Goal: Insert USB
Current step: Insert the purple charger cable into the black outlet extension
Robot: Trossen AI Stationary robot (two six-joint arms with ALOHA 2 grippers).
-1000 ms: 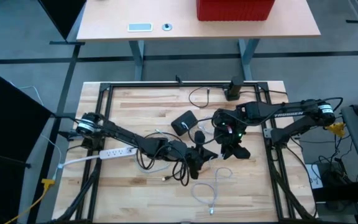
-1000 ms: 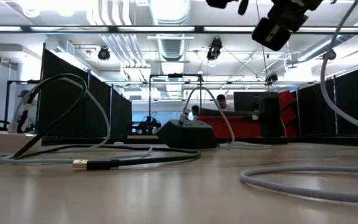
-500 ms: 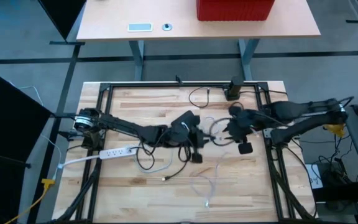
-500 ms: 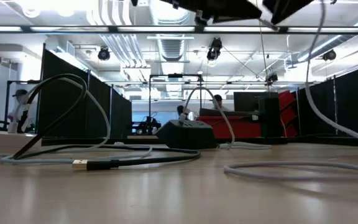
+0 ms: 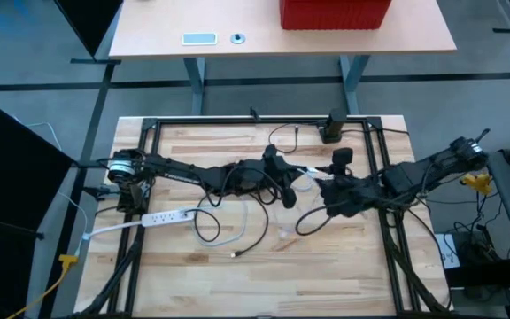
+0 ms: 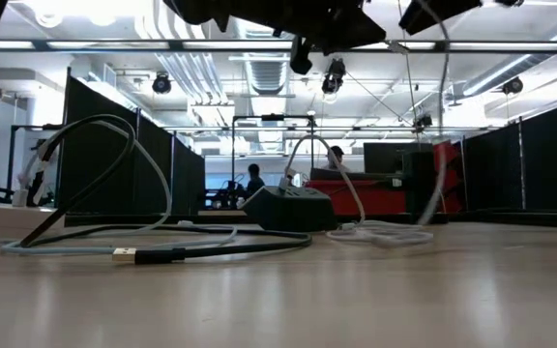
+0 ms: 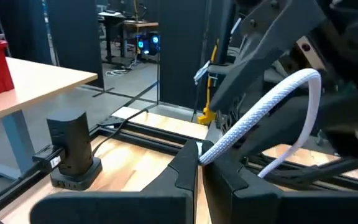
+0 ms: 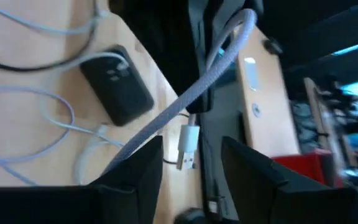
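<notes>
Holding the braided grey cable (image 7: 272, 102) aloft above the middle of the bench (image 5: 184, 257), the left gripper (image 7: 199, 163) has its fingers closed on the cable close to its end. In the right wrist view the white USB plug (image 8: 189, 147) hangs free between the parted fingers of the right gripper (image 8: 191, 163), which frame it without touching it. The right gripper (image 5: 336, 200) sits just beside the left gripper (image 5: 283, 186) in the high view.

Judged step: a mid-air handover or regrasp of the plug end; insertion has not begun. The black hub (image 8: 118, 89) lies on the bench below, well apart from the plug.

Next move calls for:
1. Closing the right gripper squarely on the plug body.
2. Releasing the left grip.
3. Aligning the plug with a port.
</notes>
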